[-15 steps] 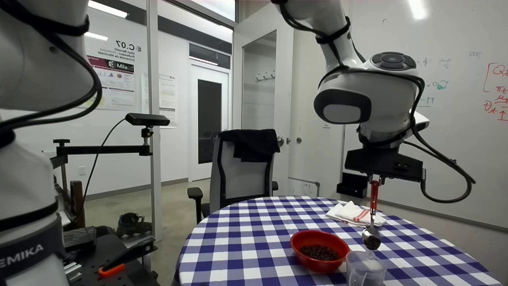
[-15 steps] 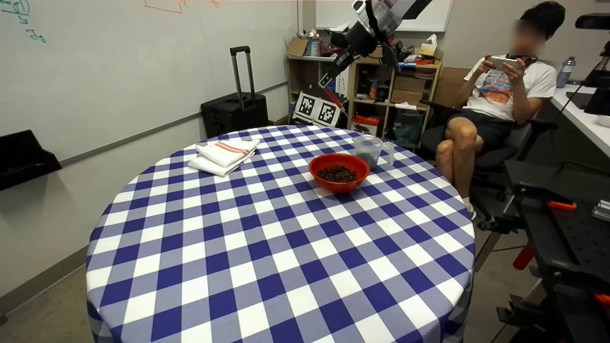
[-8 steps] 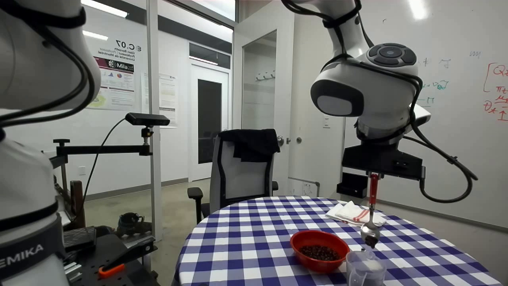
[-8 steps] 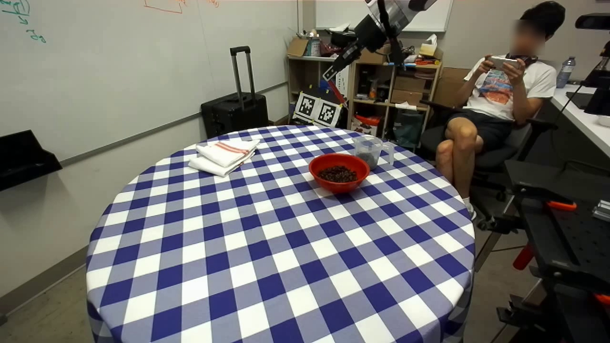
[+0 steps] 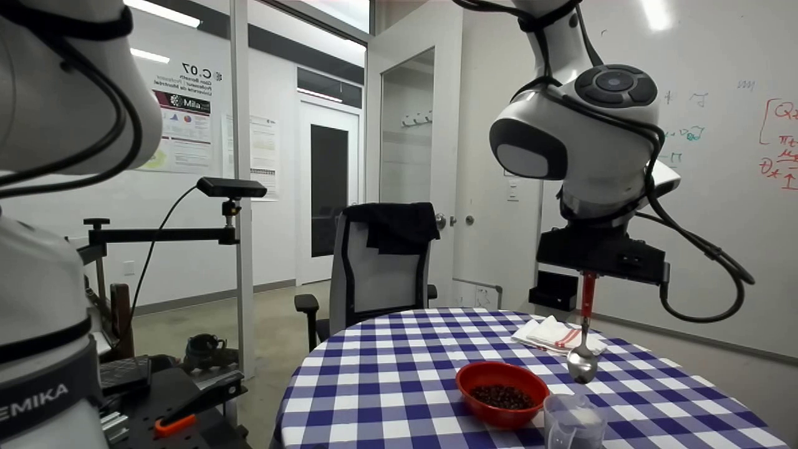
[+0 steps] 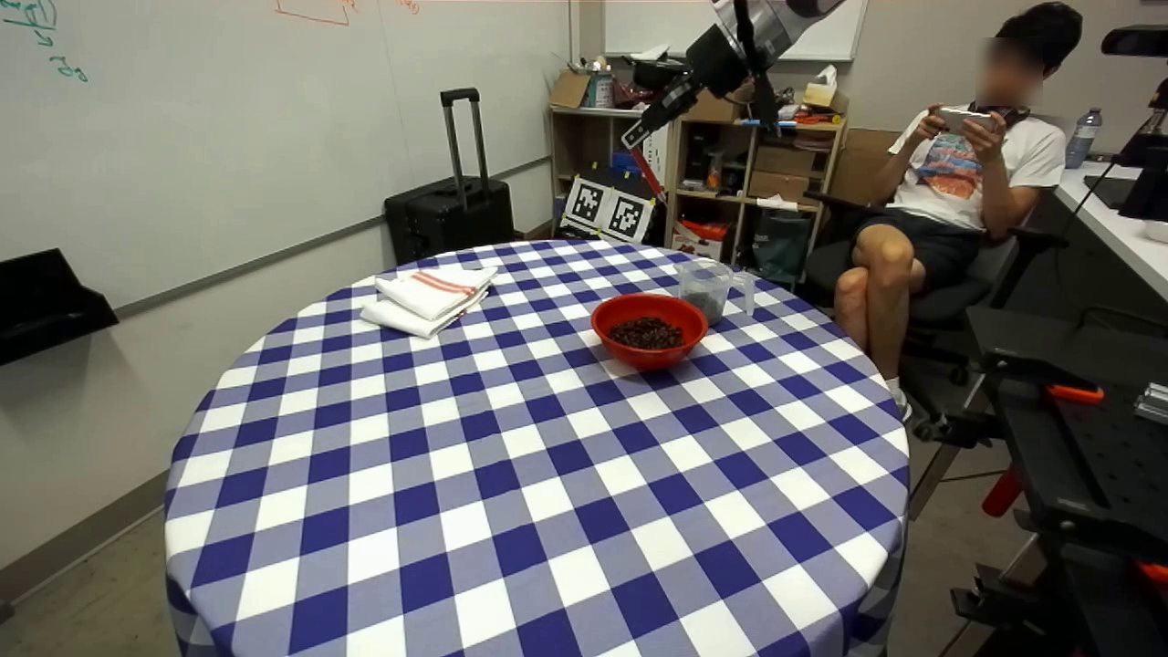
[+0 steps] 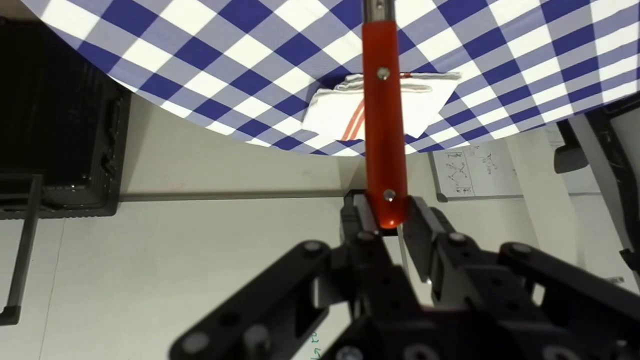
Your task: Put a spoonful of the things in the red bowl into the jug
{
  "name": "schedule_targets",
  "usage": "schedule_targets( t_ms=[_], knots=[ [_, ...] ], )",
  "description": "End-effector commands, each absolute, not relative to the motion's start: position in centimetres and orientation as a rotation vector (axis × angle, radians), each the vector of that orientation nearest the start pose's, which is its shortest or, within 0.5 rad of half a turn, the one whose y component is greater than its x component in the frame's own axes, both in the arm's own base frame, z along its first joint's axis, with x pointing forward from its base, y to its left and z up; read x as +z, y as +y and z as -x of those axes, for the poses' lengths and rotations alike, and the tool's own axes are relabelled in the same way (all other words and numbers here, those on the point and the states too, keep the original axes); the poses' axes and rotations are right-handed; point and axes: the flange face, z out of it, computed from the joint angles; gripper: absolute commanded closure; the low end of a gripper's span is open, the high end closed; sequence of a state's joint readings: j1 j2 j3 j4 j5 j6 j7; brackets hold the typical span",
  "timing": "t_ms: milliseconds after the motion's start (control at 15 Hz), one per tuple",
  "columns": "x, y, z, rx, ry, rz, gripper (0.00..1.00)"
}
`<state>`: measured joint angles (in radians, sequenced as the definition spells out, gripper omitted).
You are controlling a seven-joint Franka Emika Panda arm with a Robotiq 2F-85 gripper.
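Observation:
My gripper (image 5: 589,275) is shut on the red handle of a metal spoon (image 5: 582,363) that hangs tip-down above the clear jug (image 5: 574,427). The spoon's bowl is steep, with only a small dark patch near its tip. In the wrist view the jaws (image 7: 385,212) pinch the handle's end (image 7: 382,120), and the spoon's bowl is out of view. The red bowl (image 5: 502,419) holds small dark beans (image 5: 502,396) and stands beside the jug. Both also show in an exterior view, the red bowl (image 6: 649,358) in front of the jug (image 6: 716,290), which has greyish contents.
A folded white cloth (image 5: 558,335) with red stripes lies on the round checked table (image 5: 374,374), behind the jug. An office chair (image 5: 383,274) stands at the table's far edge. A whiteboard (image 6: 274,137) runs along the wall. A person (image 6: 972,173) sits near the table.
The spoon has tipped steeper over the jug. The dark beans in it slid toward its tip and most have left it. The gripper has shifted slightly; bowl, jug and cloth have not moved.

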<state>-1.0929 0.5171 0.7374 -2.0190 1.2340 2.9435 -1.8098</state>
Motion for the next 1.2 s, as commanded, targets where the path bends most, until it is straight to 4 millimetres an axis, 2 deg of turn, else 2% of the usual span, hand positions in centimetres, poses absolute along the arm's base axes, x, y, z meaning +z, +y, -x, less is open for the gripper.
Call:
schedule_targets(
  t_ms=[0, 1133],
  knots=[
    [26.86, -28.51, -53.6, -1.239, -0.154, 2.777, 0.95],
    [26.52, -27.87, -53.02, -1.272, -0.178, 2.761, 0.95]
  ],
)
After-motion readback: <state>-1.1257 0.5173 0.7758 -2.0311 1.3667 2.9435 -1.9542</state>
